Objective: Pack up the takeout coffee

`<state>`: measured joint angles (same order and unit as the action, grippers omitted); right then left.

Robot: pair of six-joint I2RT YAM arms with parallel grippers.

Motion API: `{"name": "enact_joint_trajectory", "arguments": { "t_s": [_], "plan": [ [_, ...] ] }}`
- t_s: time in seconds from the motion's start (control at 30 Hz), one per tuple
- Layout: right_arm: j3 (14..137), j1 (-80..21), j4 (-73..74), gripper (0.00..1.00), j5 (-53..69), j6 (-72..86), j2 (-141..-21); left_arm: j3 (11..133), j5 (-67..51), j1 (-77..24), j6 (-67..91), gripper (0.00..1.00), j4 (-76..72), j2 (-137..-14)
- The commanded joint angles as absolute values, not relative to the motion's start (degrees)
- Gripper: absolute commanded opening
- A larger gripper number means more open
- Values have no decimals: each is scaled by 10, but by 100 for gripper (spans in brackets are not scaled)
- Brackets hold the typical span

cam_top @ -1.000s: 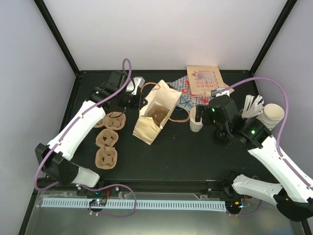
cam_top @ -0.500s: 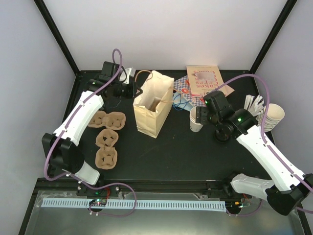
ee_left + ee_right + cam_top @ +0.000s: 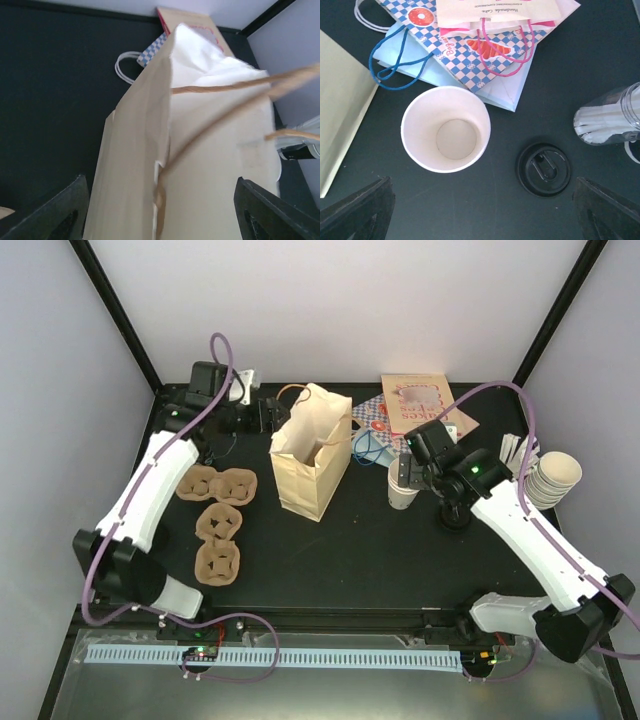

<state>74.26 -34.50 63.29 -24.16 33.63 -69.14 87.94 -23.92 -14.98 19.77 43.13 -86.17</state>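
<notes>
Checkered bag (image 3: 465, 70), back of surface, just right of centre: red script lettering by a doughnut picture, begins "B", remainder unreadable. Cream bag (image 3: 495, 12) on top: one small printed line, illegible.

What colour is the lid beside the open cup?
The lid is black; right wrist view shows it best.

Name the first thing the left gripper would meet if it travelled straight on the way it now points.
The tan paper bag. Its upright side fills the space ahead of the left gripper, apparently close, though depth is unclear.
</notes>
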Motion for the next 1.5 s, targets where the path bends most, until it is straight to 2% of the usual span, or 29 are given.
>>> {"name": "enact_joint_trajectory", "arguments": {
  "t_s": [0.0,0.17,0.33,0.57,0.73,1.0,1.33,1.47],
  "plan": [
    [764,-341,650,100,-287,323,-710,870,-197,-145,182,85,443,-782],
    [729,-341,603,98,-256,296,-692,826,-149,-145,185,98,444,-685],
    [736,-333,605,90,-239,306,-700,762,-96,-145,187,99,460,-578],
    [756,-290,606,63,-178,305,-746,611,-96,-145,221,99,450,-448],
    [759,-269,594,53,-159,310,-776,501,-132,-145,257,99,412,-368],
    [749,-232,569,45,-130,322,-825,426,-184,-146,287,99,386,-356],
    [743,-214,555,33,-134,333,-859,404,-212,-146,281,99,380,-377],
    [739,-212,554,31,-132,336,-865,405,-208,-146,273,99,379,-377]
  ]
}}
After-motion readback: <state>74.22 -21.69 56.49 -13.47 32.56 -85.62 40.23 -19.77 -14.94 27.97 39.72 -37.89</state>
